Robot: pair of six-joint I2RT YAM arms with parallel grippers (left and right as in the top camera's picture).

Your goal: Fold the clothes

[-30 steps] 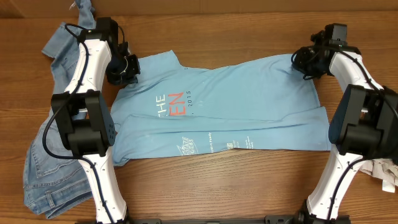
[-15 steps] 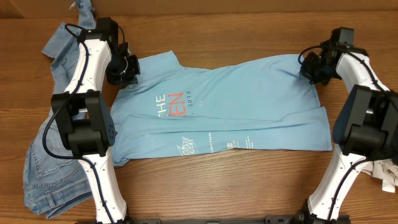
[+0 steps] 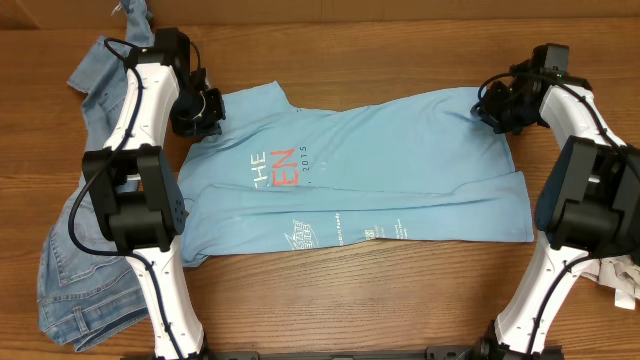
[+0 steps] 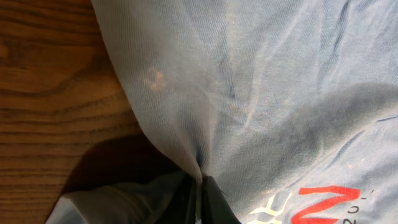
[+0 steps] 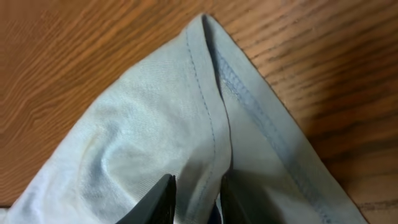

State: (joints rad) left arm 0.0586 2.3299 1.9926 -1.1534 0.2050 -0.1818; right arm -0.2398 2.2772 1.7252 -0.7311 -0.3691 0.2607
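Observation:
The light sky-blue T-shirt (image 3: pixel 380 170) lies spread across the wooden table, with white and orange-red lettering facing up. My left gripper (image 3: pixel 205 115) is at its top left corner. In the left wrist view its fingers (image 4: pixel 200 186) are shut on a pinched ridge of the shirt's fabric (image 4: pixel 261 93), with the red lettering beside them. My right gripper (image 3: pixel 497 108) is at the shirt's top right corner. In the right wrist view its fingers (image 5: pixel 196 193) are slightly open around a raised fold of the hemmed corner (image 5: pixel 155 124).
Denim jeans (image 3: pixel 70 250) lie crumpled along the left side of the table, behind and under the left arm. Some white material (image 3: pixel 620 280) lies at the right edge. Bare wood (image 3: pixel 380 300) runs along the front.
My right gripper moved a little toward the front at the shirt's top right corner. The left gripper and the shirt have stayed put.

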